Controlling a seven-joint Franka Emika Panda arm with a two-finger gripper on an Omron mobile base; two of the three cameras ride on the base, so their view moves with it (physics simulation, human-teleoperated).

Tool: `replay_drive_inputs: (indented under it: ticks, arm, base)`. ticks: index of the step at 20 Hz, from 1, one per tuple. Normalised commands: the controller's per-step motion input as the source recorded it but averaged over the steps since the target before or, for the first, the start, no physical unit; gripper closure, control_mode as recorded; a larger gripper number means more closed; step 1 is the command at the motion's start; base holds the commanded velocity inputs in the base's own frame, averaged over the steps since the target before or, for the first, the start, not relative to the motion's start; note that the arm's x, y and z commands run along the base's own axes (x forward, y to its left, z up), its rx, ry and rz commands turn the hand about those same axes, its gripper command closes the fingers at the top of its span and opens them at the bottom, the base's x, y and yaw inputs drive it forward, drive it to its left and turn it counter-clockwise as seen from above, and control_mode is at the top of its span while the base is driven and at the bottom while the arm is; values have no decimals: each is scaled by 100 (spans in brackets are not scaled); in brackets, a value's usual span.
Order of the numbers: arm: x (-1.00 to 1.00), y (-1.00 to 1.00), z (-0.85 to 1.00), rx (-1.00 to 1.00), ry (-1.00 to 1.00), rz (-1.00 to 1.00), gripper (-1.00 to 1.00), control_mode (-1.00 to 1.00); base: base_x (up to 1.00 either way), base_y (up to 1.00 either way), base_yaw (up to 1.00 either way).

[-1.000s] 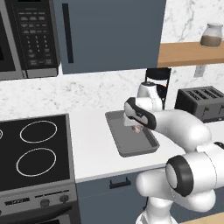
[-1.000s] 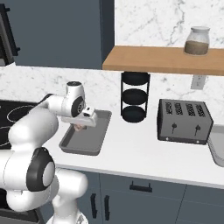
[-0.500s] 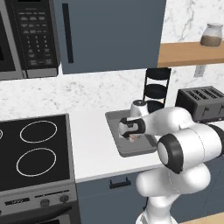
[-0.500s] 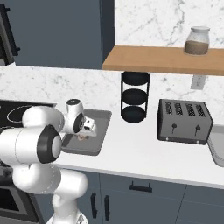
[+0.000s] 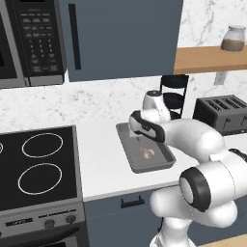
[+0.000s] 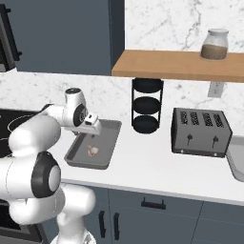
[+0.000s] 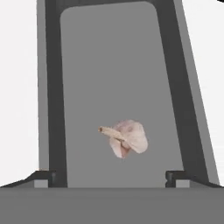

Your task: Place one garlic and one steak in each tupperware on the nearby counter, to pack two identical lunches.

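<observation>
1. A white stone counter (image 6: 157,164) runs under a marble backsplash, with a black cooktop (image 5: 36,164) at its left end and dark blue-grey drawers below.
2. On the counter just right of the cooktop sits a shallow grey rectangular tupperware tray (image 5: 129,149) with rounded corners.
3. One small pinkish-beige garlic bulb (image 7: 127,138) lies loose on the tray floor, nearer the front edge, apart from the walls.
4. The white arm's two-finger gripper (image 7: 111,177) hangs above the tray; its dark tips stand wide apart, one on each side of the garlic, touching nothing.
5. Further right along the counter stand a black three-tier rack (image 6: 147,106) and a dark four-slot toaster (image 6: 200,132).
</observation>
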Motion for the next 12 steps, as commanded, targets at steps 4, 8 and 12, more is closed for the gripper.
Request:
replay_drive_inputs:
  ticks: [4, 8, 12]
  arm:
    - [-100, -5, 4, 0, -9, 0, -100, -100]
    - [-25, -12, 0, 0, -4, 0, -100, 100]
    - [0, 0, 0, 0, 0, 0, -100, 100]
  base:
    - [0, 0, 0]
    - [-75, -67, 0]
    - [-98, -100, -1]
